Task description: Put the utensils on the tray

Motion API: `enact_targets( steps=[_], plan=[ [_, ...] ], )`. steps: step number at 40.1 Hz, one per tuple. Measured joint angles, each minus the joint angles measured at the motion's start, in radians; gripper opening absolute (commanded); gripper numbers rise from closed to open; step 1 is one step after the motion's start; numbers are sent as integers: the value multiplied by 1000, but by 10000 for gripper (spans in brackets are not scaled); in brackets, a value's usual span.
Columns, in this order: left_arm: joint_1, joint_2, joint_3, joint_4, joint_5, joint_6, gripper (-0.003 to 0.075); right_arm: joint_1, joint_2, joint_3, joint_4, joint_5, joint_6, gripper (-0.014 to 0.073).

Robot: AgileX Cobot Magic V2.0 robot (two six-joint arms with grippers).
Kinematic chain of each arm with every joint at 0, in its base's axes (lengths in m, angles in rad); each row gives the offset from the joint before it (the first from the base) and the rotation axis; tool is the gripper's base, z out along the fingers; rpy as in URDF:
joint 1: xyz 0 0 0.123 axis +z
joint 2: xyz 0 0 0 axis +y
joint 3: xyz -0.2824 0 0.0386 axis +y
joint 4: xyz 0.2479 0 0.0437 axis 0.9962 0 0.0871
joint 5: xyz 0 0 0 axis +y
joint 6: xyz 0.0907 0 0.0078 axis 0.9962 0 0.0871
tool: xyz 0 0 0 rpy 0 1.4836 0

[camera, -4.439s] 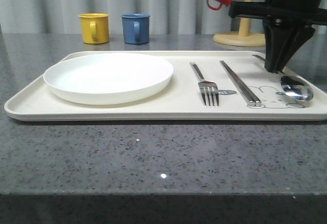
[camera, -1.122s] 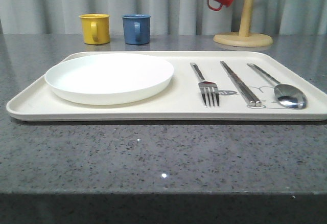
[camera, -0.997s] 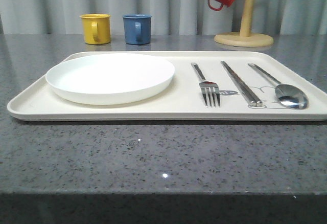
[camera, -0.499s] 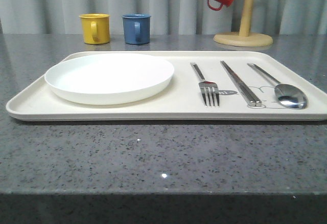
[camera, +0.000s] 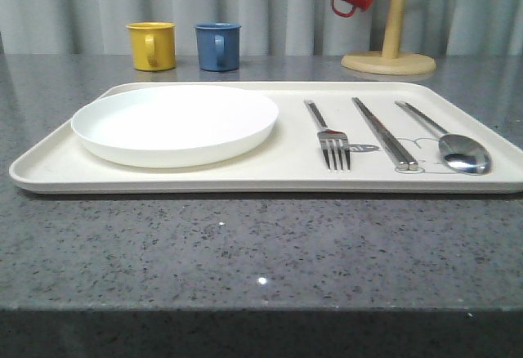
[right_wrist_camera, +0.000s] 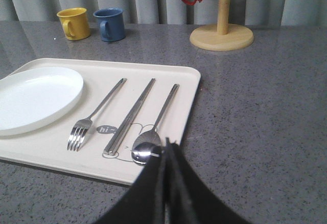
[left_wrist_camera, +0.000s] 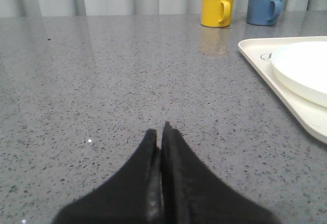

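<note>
1. Since fork (camera: pixel 331 138), chopsticks (camera: pixel 384 132) and spoon (camera: pixel 451 142) are laid side by side, apart, on the tray (camera: pixel 270 180) beside the plate (camera: pixel 175 123), the task is judged done.
2. The left gripper (left_wrist_camera: pixel 159 132) is held clenched over bare counter (left_wrist_camera: pixel 102 81), clear of the tray.
3. The right gripper (right_wrist_camera: pixel 167 147) is clenched, empty, near the spoon.
4. "hi~" is read by the fork tines.

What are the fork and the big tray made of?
The fork looks like polished metal, probably steel: it is silver and glints like a mirror. The tray looks like cream plastic, smooth and softly matte, with rounded moulded edges, though plastic is a guess from its look.
</note>
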Motion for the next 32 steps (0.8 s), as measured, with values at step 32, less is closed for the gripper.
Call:
enact_targets(
  steps=[32],
  plan=[
    [0, 0, 0, 0, -1, 0, -18, -63, 0, 114, -17, -116, 0, -69]
  ],
)
